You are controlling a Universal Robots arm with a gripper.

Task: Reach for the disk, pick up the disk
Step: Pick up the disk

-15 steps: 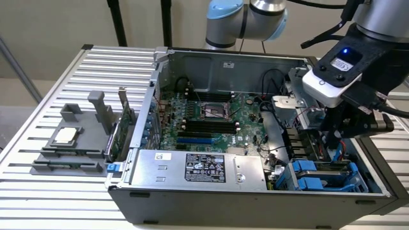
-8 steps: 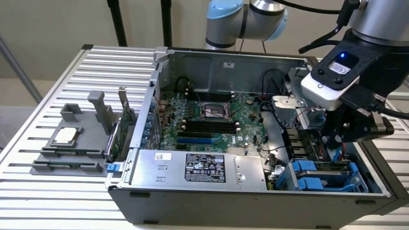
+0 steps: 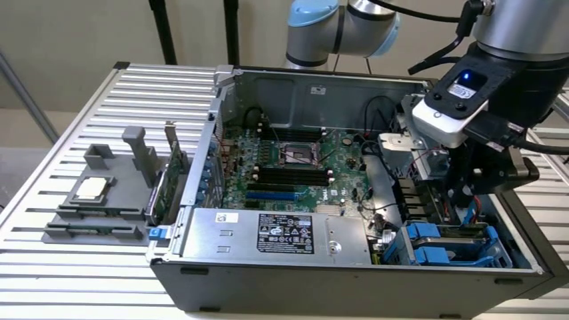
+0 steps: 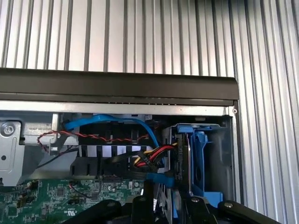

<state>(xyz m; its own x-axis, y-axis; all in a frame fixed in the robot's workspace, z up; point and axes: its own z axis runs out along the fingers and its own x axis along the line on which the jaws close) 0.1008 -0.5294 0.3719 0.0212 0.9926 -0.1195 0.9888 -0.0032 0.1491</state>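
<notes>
The disk (image 4: 181, 156) stands on edge in its blue carrier rails (image 4: 200, 154), slotted in the drive bay at the case's corner. In the exterior view the disk (image 3: 452, 235) sits low at the right end of the open computer case. My gripper (image 3: 464, 195) hangs just above that bay, inside the case. In the wrist view my gripper (image 4: 168, 205) is open. Its two dark fingertips (image 4: 140, 203) are spread on either side of the disk's upper edge, a short way from it. Nothing is held.
Blue data and red-yellow power cables (image 4: 147, 158) run into the disk's far side in the exterior view. The motherboard (image 3: 294, 167) fills the case middle, beside the silver power-supply box (image 3: 276, 233). The black case wall (image 4: 117, 86) borders the bay. A small silver chip (image 3: 93, 189) rests on a grey holder.
</notes>
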